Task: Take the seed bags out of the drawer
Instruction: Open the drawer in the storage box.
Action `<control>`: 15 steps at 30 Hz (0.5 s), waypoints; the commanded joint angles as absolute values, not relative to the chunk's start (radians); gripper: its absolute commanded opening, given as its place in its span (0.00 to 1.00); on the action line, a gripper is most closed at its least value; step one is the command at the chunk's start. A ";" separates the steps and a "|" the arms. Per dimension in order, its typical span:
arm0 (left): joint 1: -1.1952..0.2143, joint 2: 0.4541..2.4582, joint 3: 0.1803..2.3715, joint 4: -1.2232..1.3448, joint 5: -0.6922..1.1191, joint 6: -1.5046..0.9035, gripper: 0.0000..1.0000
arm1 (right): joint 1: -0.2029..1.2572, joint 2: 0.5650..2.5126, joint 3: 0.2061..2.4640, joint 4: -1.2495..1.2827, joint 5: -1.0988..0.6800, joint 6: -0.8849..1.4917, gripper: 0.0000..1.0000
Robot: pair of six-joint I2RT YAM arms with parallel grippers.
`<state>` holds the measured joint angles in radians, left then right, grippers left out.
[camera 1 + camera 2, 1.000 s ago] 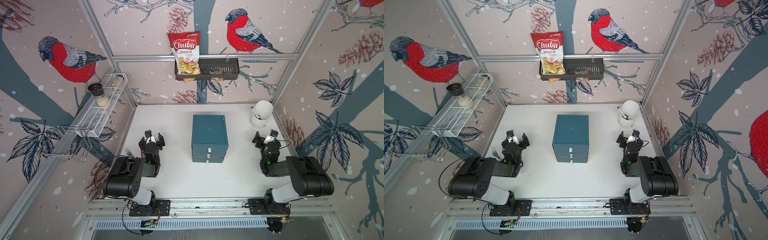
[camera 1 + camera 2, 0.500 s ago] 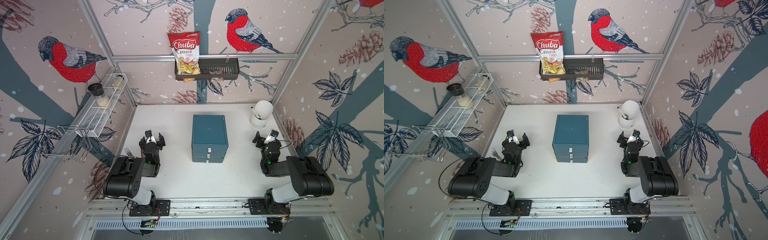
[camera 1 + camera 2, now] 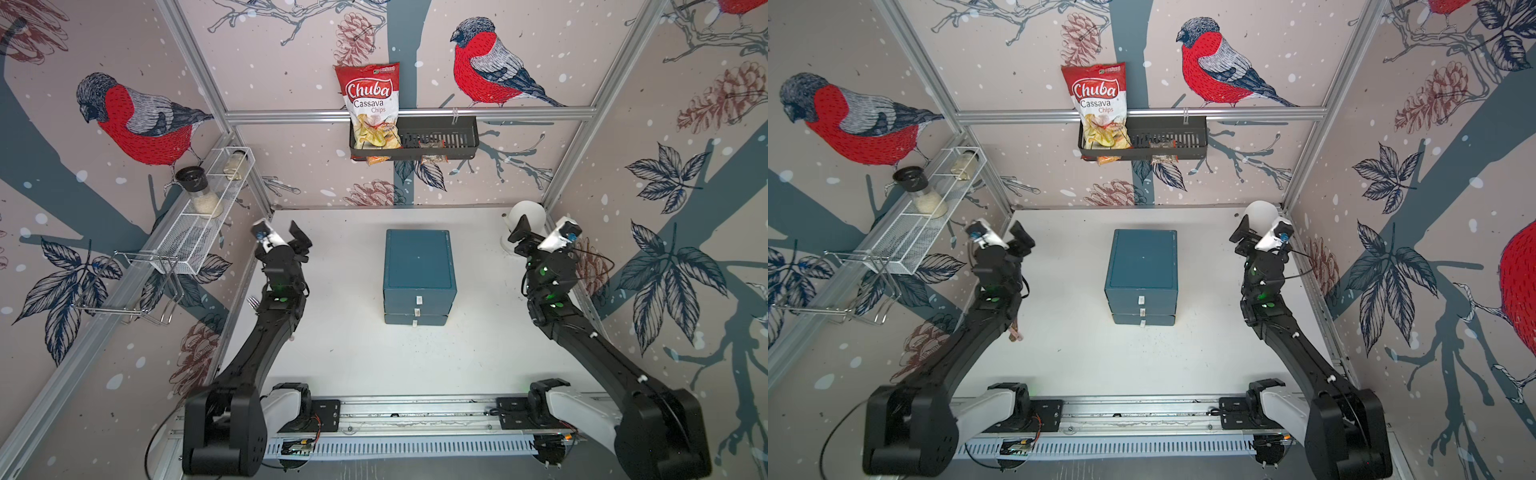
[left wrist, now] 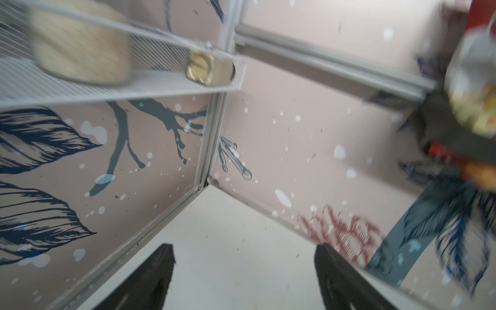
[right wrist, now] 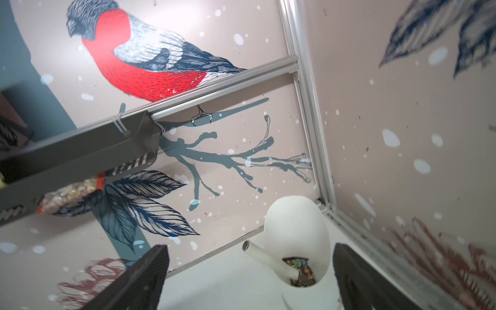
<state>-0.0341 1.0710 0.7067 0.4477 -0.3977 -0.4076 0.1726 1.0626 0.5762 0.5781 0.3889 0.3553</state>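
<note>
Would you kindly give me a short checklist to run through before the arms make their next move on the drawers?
1. The left claw is open with nothing in it: ok.
2. The right claw is open with nothing in it: ok.
3. A drawer of the drawer unit is open: not ok; all three fronts look shut.
4. Which drawer holds the seed bags: cannot tell; none shows.
5. The pull tabs face the arms, with nothing in front of them: ok.
6. The table has bare room in front of the unit for laying the bags down: ok.
</note>
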 commanded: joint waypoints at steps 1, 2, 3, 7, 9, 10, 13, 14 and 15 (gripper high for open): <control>-0.150 0.972 0.716 0.023 -0.260 -0.717 0.71 | 0.057 1.030 0.568 0.043 0.122 0.773 0.86; -0.253 0.941 0.721 0.010 -0.297 -0.709 0.74 | 0.098 1.001 0.589 -0.054 0.144 0.806 0.84; -0.371 0.917 0.735 -0.013 -0.352 -0.697 0.80 | 0.183 0.978 0.621 -0.158 0.237 0.818 0.83; -0.682 0.912 0.807 -0.104 -0.404 -0.679 0.86 | 0.470 1.017 0.893 -0.602 0.532 0.882 0.74; -0.751 0.925 0.825 -0.101 -0.358 -0.615 0.80 | 0.552 1.066 1.005 -0.741 0.543 0.915 0.62; -0.763 0.925 0.825 -0.093 -0.334 -0.609 0.79 | 0.593 1.091 1.057 -0.788 0.555 0.935 0.59; -0.770 0.946 0.856 -0.075 -0.227 -0.596 0.75 | 0.788 1.163 1.216 -0.938 0.631 1.025 0.46; -0.775 0.967 0.888 -0.092 -0.206 -0.575 0.75 | 0.867 1.183 1.266 -0.982 0.668 1.063 0.44; -0.780 0.990 0.918 -0.127 -0.205 -0.557 0.74 | 0.943 1.204 1.309 -1.018 0.698 1.101 0.43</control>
<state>-0.7666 0.9588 0.8612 -0.0883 -0.2859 -0.6174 0.8165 1.1702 1.2228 -0.7727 0.5625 0.9562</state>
